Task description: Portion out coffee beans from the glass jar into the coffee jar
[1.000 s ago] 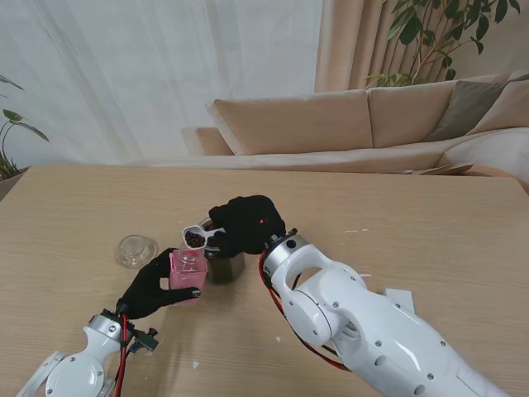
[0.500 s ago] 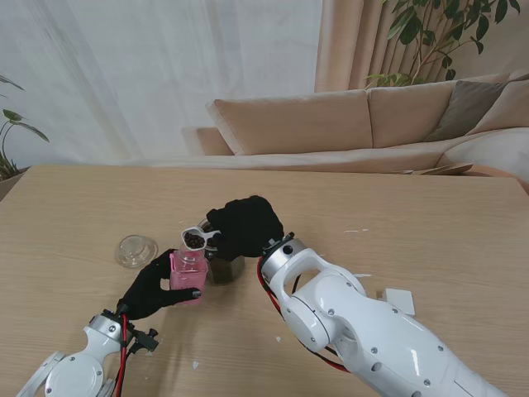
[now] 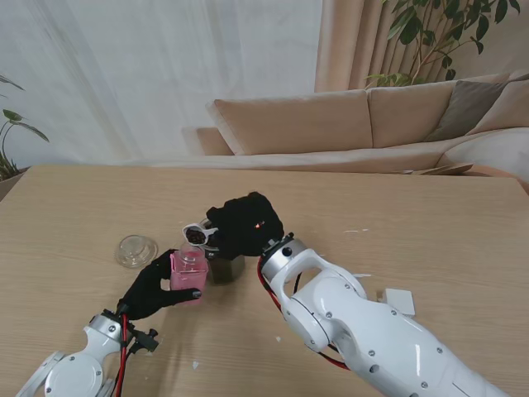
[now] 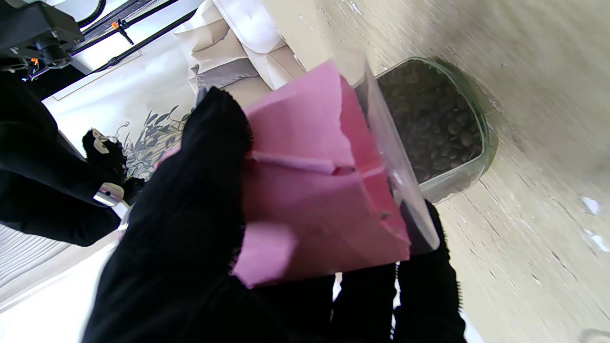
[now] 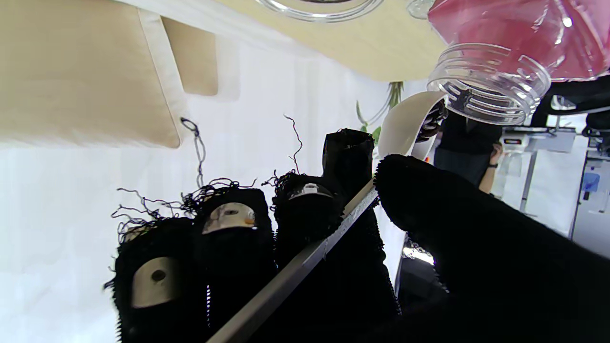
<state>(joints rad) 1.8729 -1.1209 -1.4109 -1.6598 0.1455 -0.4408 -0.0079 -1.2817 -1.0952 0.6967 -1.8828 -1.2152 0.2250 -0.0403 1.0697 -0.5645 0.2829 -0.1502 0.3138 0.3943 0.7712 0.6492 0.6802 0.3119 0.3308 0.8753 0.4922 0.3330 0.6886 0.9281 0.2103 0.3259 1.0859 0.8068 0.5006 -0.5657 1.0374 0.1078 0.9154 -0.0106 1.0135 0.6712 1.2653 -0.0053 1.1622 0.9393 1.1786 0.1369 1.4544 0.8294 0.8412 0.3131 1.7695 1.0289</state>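
Standing by the pale wooden desk (image 3: 430, 207), I see a leafy plant (image 3: 12, 136) at the far left, by sheer white curtains (image 3: 157, 74) that fill most of the back wall. On the desk's left part lies a small clear lid (image 3: 136, 250), apart from everything else. Nearer to me, the left robot hand (image 3: 153, 287), gloved in black, is closed around the pink coffee jar (image 3: 188, 274), its fingers (image 4: 190, 228) wrapped over the pink label; the jar's open threaded neck (image 5: 488, 83) is clear plastic. Just beside it, touching or nearly so, stands the glass jar (image 3: 225, 265), dark with coffee beans (image 4: 429, 124). The right robot hand (image 3: 244, 225) hangs over that jar, pinching the handle of a white scoop (image 3: 196, 235) between thumb and fingers (image 5: 305, 214). The scoop's bowl, with dark beans in it, sits right over the mouth of the pink jar. Farther right the desk is bare wood with a few white flecks, and a small white square piece (image 3: 400, 300) lies beside the right arm. Behind the desk runs a beige sofa (image 3: 347, 124); tan drapes (image 3: 351, 41) and a green plant (image 3: 446, 37) fill the right corner.
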